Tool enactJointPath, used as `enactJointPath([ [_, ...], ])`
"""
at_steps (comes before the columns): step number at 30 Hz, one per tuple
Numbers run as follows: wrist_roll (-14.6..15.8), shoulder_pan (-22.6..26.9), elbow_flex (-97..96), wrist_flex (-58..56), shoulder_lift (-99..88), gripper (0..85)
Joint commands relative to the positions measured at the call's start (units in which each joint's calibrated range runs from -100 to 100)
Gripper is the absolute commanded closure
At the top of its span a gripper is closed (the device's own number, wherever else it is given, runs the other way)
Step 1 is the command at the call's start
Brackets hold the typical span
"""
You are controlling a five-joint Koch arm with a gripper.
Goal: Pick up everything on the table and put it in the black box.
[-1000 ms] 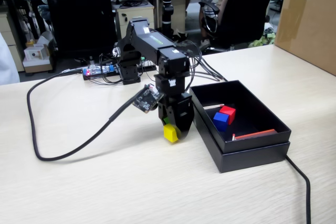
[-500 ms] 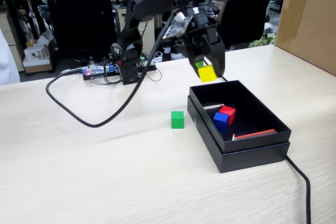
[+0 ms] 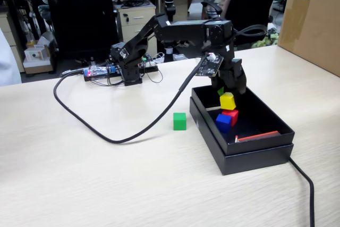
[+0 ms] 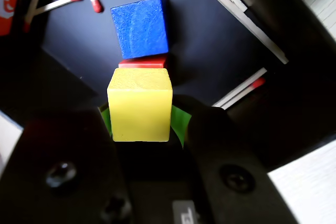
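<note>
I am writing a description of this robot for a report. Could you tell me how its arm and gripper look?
The arm is matte black, built from boxy segments. A small circuit board is mounted at its wrist, and a thick black cable runs from there across the table. The gripper is black, with green pads lining its fingers. At the base, thin wires meet a small board with coloured lights.
</note>
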Motion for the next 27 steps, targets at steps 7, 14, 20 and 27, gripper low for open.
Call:
enactJointPath([
  [7, -0.1, -0.2, 4.6, -1.4, -5.3, 58.8],
  [14, -0.1, -8.4, -11.1, -4.4, -40.7, 58.8],
  [20, -0.1, -12.8, -25.6, -4.4, -47.7, 45.8],
  [27, 3.4, -13.3, -43.9, -2.9, -46.7, 38.8],
])
